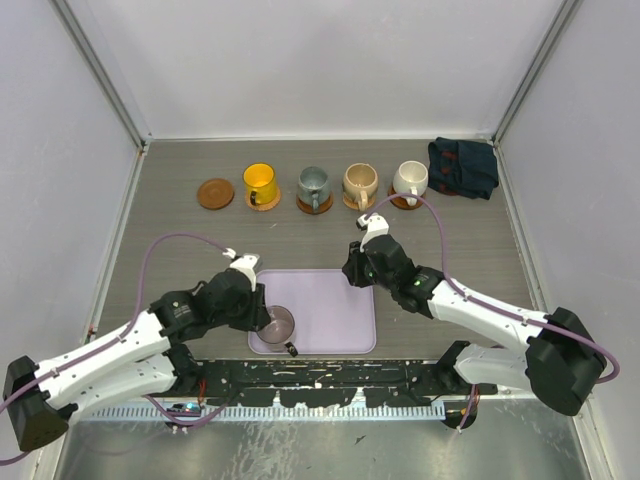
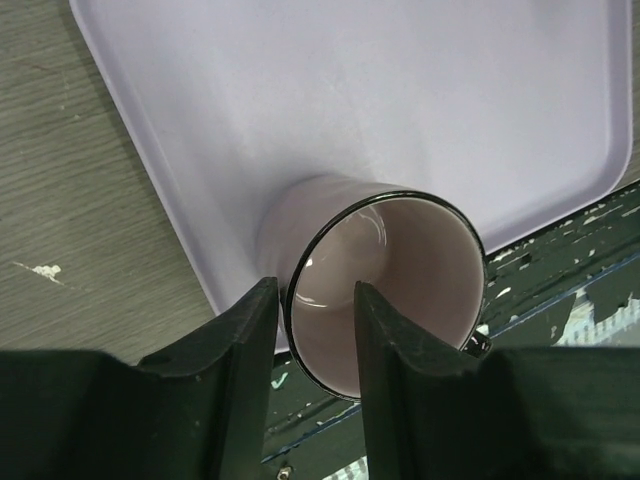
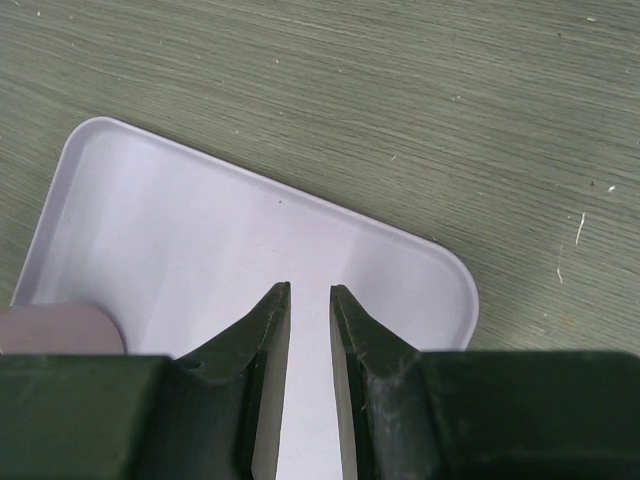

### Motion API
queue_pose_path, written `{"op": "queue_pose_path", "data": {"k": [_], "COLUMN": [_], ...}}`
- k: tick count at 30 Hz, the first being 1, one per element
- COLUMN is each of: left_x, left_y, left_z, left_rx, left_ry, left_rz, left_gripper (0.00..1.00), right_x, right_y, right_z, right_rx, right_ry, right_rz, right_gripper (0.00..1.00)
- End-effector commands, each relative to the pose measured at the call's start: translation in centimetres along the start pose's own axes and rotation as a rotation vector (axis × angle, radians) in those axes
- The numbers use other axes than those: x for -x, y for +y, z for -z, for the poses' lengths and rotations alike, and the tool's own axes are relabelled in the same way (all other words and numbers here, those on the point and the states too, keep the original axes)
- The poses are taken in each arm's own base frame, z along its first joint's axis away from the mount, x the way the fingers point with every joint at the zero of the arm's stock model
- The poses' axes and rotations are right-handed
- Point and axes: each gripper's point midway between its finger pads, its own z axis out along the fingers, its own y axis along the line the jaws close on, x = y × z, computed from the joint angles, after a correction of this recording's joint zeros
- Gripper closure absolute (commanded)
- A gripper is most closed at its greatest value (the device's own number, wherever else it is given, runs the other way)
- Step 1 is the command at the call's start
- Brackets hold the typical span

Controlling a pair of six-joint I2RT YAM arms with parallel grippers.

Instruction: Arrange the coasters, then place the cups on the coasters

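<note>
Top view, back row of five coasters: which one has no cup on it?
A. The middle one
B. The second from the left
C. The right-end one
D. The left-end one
D: the left-end coaster lies bare, while the yellow cup, grey-green cup, tan cup and white cup each sit on one; the pink cup is on the tray.

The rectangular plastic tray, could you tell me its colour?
Lilac; the tray shows best from the left wrist.
</note>
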Motion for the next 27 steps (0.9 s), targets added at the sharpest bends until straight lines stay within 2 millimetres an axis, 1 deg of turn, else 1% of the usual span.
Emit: {"op": "queue_pose_path", "data": {"k": [1,6,8,13,15,17,18,20,21,27], "left_x": [0.0,0.8,1.4,2.9,3.5,4.1,4.5,5.3,5.8,9.1], "left_y": [-0.6,-0.5,-0.8,-1.6,-1.7,-1.7,-1.9,-1.9,-2.0,-3.1], "left_z": [-0.5,-1.1,-1.4,-2.2,-2.7,-3.1,-3.3,-3.6,-3.7,-4.2], "left_rx": [-0.017,0.005,-0.004,-0.021,-0.015,-0.004,-0.003,0.008,0.008,0.016], "left_ry": [0.001,-0.017,-0.035,-0.078,-0.094,-0.110,-0.122,-0.149,-0.167,-0.279], "left_rz": [-0.003,-0.038,-0.059,-0.128,-0.164,-0.200,-0.213,-0.234,-0.245,-0.319], "left_gripper": [0.70,0.85,0.90,0.91,0.89,0.85,0.81,0.69,0.66,0.63], "right_x": [2.0,2.0,1.9,1.7,1.5,1.4,1.3,1.1,1.0,0.8], "right_y": [1.2,1.2,1.1,1.2,1.3,1.4,1.5,1.4,1.4,1.4], "right_z": [-0.1,-0.3,-0.3,-0.4,-0.5,-0.4,-0.3,-0.3,-0.2,-0.1], "right_rx": [0.034,0.034,0.031,0.036,0.044,0.051,0.054,0.057,0.059,0.062], "right_ry": [-0.052,-0.056,-0.054,-0.046,-0.042,-0.038,-0.037,-0.034,-0.033,-0.027], "right_rz": [-0.025,-0.028,-0.029,-0.035,-0.040,-0.043,-0.042,-0.043,-0.042,-0.043], "right_gripper": [0.72,0.72,0.72,0.72,0.72,0.72,0.72,0.72,0.72,0.72]}}
